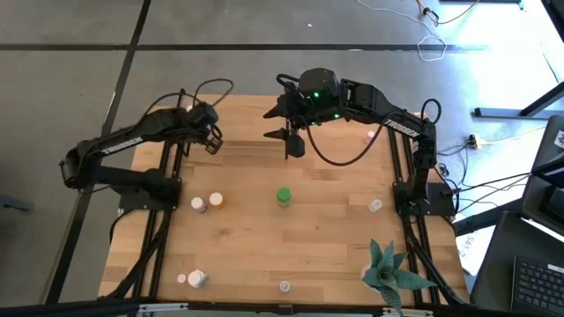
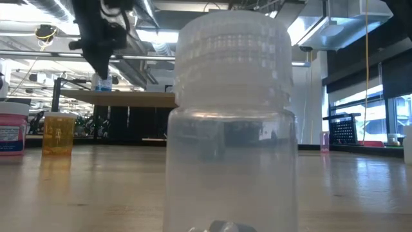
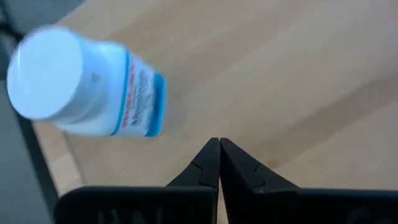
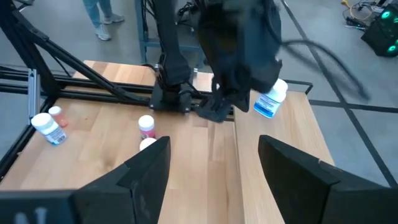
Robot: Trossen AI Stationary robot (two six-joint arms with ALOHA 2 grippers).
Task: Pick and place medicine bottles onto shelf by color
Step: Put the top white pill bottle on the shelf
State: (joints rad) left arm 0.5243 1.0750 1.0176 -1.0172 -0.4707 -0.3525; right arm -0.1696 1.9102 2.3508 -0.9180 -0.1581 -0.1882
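Shelf (image 1: 238, 151): light wood platform at the table's twelve o'clock edge, carrying a white blue-labelled bottle (image 3: 84, 84) beside the clenched, empty left gripper (image 1: 211, 139); the right gripper (image 1: 291, 139) hung spread wide, holding nothing, above the shelf's middle. Green bottle (image 1: 283, 195): at table centre, upright. Small bottles, pink and orange (image 1: 215, 201), at nine o'clock: probably light, rigid, slick plastic, best pinched across the body below the cap.

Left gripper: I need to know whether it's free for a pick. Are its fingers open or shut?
Shut. In the left wrist view the left gripper has its fingertips meeting, nothing between them.
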